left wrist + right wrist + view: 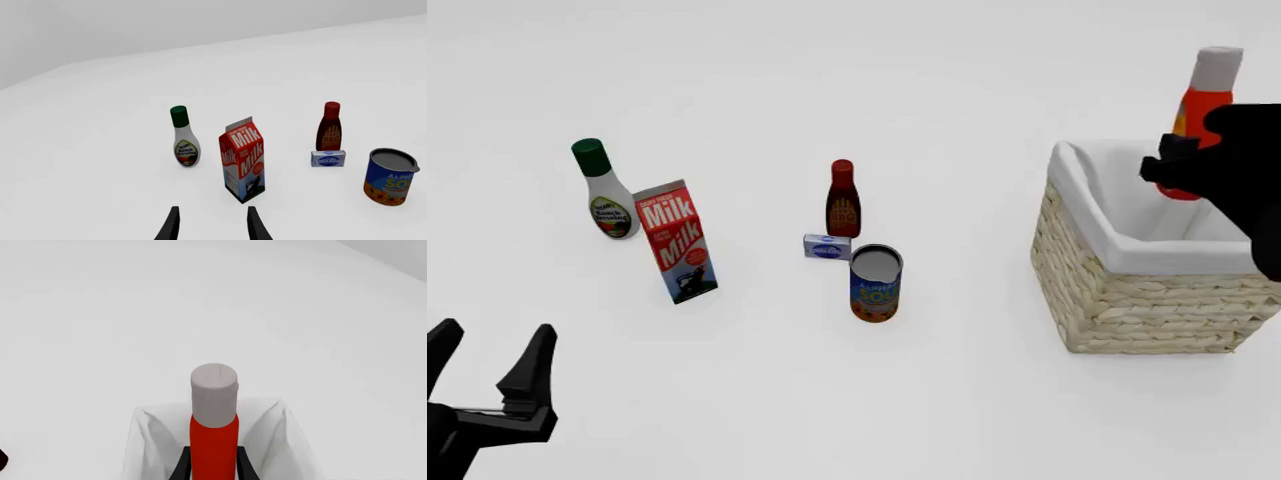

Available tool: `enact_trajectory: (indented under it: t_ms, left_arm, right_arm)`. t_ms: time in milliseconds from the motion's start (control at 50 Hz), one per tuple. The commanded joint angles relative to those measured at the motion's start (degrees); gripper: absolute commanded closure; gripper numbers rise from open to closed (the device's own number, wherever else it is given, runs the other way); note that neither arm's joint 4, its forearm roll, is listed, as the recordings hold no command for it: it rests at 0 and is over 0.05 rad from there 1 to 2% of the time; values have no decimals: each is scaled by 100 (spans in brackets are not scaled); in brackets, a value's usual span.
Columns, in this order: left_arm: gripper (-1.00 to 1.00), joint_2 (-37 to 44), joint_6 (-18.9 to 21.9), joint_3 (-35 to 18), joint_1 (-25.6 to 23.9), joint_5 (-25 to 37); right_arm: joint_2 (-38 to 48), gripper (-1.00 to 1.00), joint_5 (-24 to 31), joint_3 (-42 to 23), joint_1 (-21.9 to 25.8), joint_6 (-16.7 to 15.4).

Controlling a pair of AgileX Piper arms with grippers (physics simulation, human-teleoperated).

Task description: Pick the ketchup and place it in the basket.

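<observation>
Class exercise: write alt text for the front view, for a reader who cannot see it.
The right gripper holds a red ketchup bottle above a wicker basket on the right. To the left stand a soup can, a brown sauce bottle, a milk carton and a dressing bottle; the left gripper waits open.

Bright, even, seemingly shadowless sharp renders

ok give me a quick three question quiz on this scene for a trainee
1. True or false: the ketchup is held in the right end effector above the basket.
2. Which item stands nearest the soup can? A) ranch bottle B) small blue-and-white box C) milk carton
3. Fill in: the left end effector is ____ and holds nothing.

Key: 1 true; 2 B; 3 open
</observation>
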Motion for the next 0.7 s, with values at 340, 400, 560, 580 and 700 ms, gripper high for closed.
enact_trajectory:
  t_ms: [340,400,560,580,700]
  left_arm:
    - [-100,108,-42,0,2,-99]
    - [-100,90,-51,0,9,-90]
    - [-100,64,-66,0,11,-72]
    - [-100,54,-65,0,9,-64]
    - [-100,49,-82,0,19,-63]
  right_arm:
    - [722,100,-300,-108,-228,135]
    - [810,100,-306,-130,-265,126]
    - [966,100,-297,-182,-325,74]
    - [985,100,-303,-182,-320,93]
    - [1083,100,-327,-207,-372,67]
